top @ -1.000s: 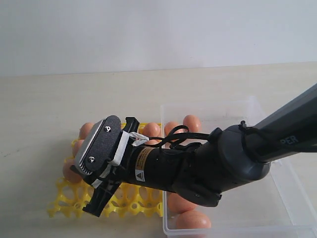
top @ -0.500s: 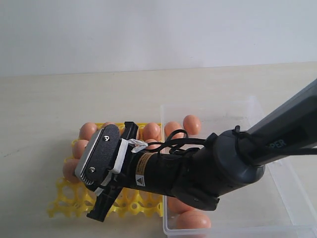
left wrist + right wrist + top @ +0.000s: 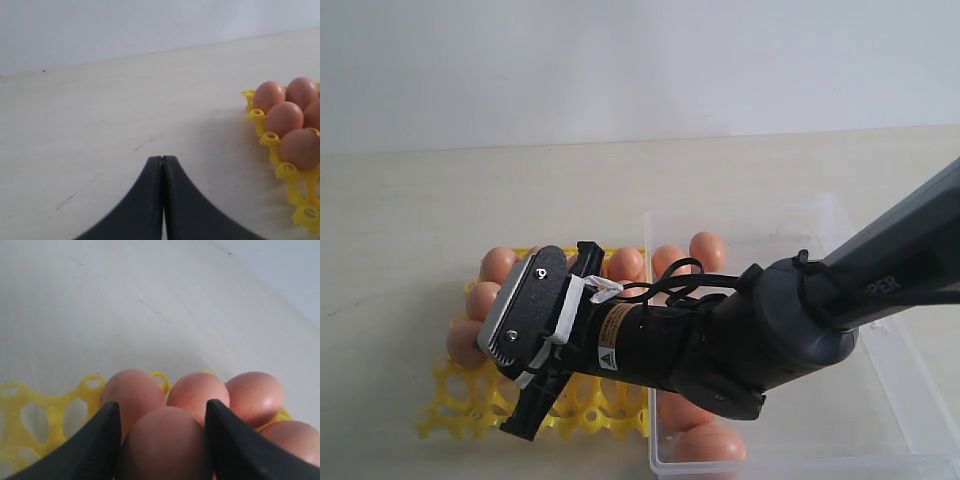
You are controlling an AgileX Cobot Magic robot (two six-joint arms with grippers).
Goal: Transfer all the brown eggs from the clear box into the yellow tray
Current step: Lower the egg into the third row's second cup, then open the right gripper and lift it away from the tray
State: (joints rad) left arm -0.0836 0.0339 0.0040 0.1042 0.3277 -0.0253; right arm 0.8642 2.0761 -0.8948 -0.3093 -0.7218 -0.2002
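1. In the lower centre of the right wrist view, the right gripper (image 3: 162,412) has its black claw spread wide. It is around one smooth orange-brown oval egg (image 3: 165,450), with a finger beside each flank.
2. Compared with a second ago, the arm has eased slightly down over the bright yellow plastic egg tray (image 3: 450,412) at the exterior view's lower left. The claw's spread is unchanged, so I judge the grasp near but not yet made.
3. At the bottom centre of its own view, the left gripper (image 3: 162,165) is closed on nothing, near the tray.
4. Other brown eggs (image 3: 498,263) fill tray cups. Some remain in the shallow clear plastic box (image 3: 910,400) at lower right.
5. The pale beige tabletop (image 3: 100,125) is faintly scuffed, with a plain white wall (image 3: 620,60) behind it.
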